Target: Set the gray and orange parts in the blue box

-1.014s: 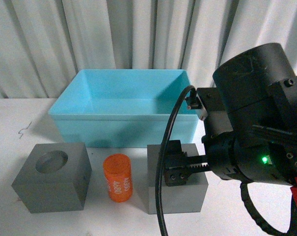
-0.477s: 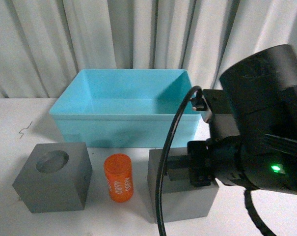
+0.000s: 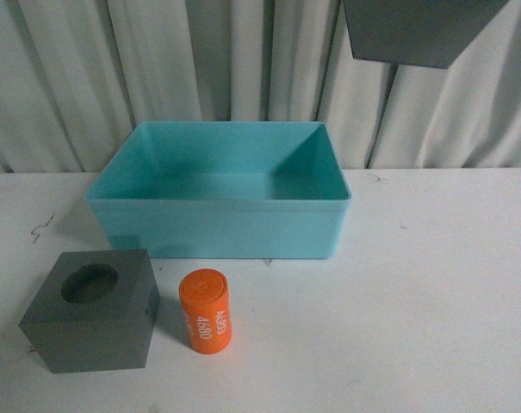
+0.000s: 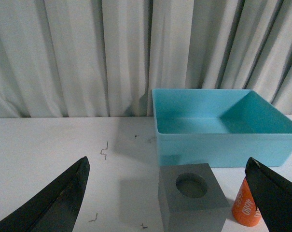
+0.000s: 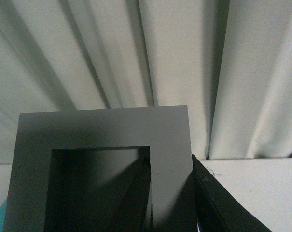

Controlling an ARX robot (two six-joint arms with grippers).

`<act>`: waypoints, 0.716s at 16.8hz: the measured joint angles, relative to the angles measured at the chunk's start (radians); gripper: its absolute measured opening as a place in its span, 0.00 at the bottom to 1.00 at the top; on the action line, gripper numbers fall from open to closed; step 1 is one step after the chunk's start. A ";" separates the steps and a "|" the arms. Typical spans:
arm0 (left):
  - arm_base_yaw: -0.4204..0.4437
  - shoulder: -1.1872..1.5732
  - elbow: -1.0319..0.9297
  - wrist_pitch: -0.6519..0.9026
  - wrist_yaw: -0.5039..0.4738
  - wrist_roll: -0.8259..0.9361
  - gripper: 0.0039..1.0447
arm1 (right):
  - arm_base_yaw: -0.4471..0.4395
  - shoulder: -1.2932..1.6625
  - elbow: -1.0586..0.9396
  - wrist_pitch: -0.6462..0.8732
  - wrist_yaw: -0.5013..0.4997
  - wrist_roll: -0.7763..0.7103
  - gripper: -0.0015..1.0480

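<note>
The blue box stands at the back of the white table, empty. The gray cube with the round recess sits at the front left, the orange cylinder upright beside it. Only the underside of the gray cube with the square recess shows in the front view, high at the top edge, right of the box. My right gripper is shut on one wall of it, one finger inside the recess. My left gripper is open; the round-recess cube lies between its fingers, the box behind.
A pleated white curtain hangs behind the table. Small dark marks dot the table left of the box. The orange cylinder shows beside the left gripper's far finger.
My right gripper has lifted the square-recess cube off the table from beside the orange cylinder, up to the top of the front view. The arm has left that view.
</note>
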 joint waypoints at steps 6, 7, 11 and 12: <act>0.000 0.000 0.000 0.000 0.000 0.000 0.94 | 0.114 0.647 0.661 -0.237 0.013 0.107 0.18; 0.000 0.000 0.000 0.000 0.000 0.000 0.94 | 0.128 0.698 0.708 -0.279 0.029 0.125 0.18; 0.000 0.000 0.000 0.000 0.000 0.000 0.94 | 0.140 0.861 0.842 -0.397 0.095 0.150 0.18; 0.000 0.000 0.000 0.000 0.000 0.000 0.94 | 0.146 0.889 0.871 -0.415 0.109 0.150 0.18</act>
